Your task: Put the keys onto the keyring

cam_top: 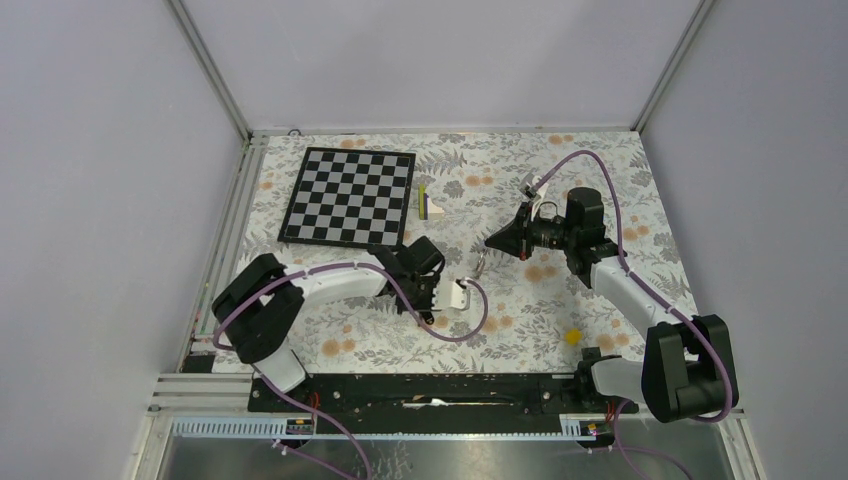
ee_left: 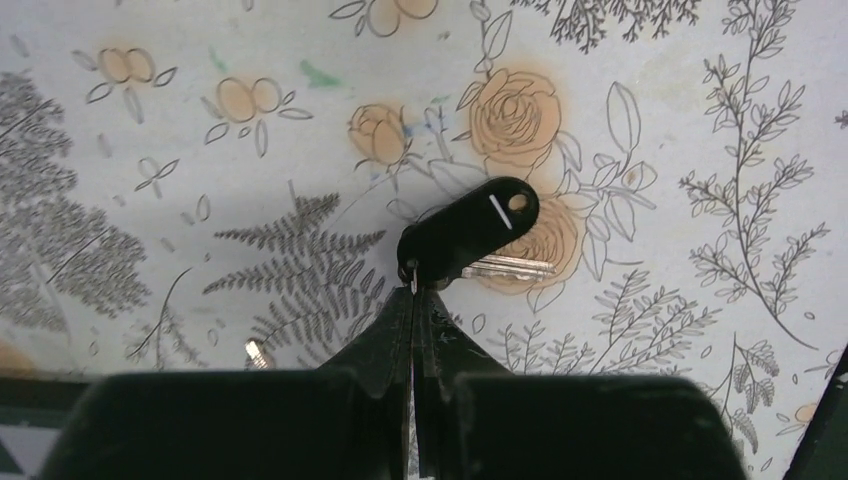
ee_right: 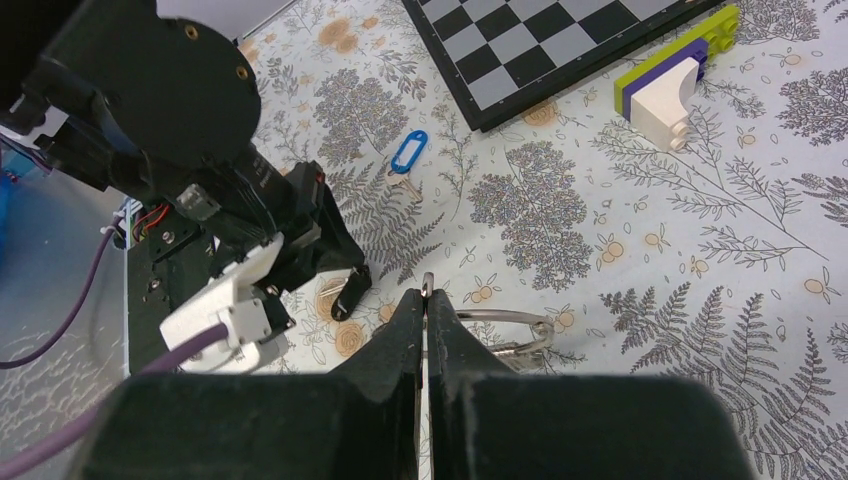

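My left gripper (ee_left: 413, 288) is shut on the small loop at the end of the black-headed key (ee_left: 470, 228). The key's silver blade (ee_left: 515, 266) sticks out to the right, low over the floral tablecloth. The same key (ee_right: 350, 295) shows in the right wrist view, hanging from the left fingers. My right gripper (ee_right: 427, 295) is shut on the wire of the keyring (ee_right: 505, 322), whose silvery pieces hang at its right side. In the top view the ring (cam_top: 481, 265) hangs below the right gripper (cam_top: 490, 243), just right of the left gripper (cam_top: 437, 312). The blue-headed key (ee_right: 408, 152) lies flat on the cloth.
A chessboard (cam_top: 348, 195) lies at the back left, with stacked lime, purple and white bricks (cam_top: 430, 203) beside its right edge. A small yellow block (cam_top: 573, 337) lies near the right arm's base. Purple cables loop around both arms.
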`<action>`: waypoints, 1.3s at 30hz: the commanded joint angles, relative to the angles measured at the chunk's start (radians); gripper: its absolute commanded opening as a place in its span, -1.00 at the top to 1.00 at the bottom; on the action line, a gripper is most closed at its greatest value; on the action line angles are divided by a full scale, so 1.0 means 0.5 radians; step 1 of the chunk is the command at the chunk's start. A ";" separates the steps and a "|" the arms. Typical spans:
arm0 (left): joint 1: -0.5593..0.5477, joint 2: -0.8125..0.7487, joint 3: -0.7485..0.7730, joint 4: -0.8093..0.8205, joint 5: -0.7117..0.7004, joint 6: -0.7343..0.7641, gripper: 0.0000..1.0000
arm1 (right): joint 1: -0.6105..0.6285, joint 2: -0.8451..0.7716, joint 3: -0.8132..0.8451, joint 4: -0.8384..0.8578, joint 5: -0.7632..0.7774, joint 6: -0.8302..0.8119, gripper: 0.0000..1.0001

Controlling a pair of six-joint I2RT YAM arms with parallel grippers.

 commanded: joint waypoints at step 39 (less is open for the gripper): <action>-0.020 -0.168 0.886 0.088 -0.008 -0.131 1.00 | 0.023 -0.017 0.123 0.122 -0.006 0.373 1.00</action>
